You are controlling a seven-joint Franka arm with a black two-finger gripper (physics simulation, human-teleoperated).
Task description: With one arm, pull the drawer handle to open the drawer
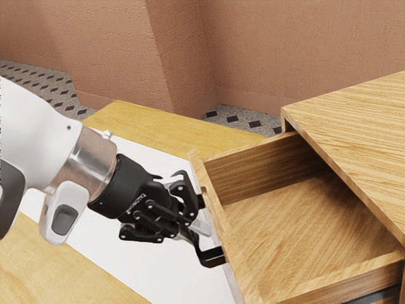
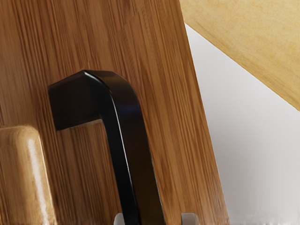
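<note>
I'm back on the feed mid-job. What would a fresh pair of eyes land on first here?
The wooden drawer stands far out of its cabinet at the exterior view's right, its inside bare. The black gripper sits right at the drawer's front, at the black handle. In the wrist view, the handle looms large against the wood grain, just under the hand.

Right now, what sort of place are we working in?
Probably a simulated indoor room, home- or workshop-like: reddish-brown plastered walls meeting at a corner, a grey floor with black patterned tiles, and a light wooden table beside the pulled-out oak-grained wooden drawer.
</note>
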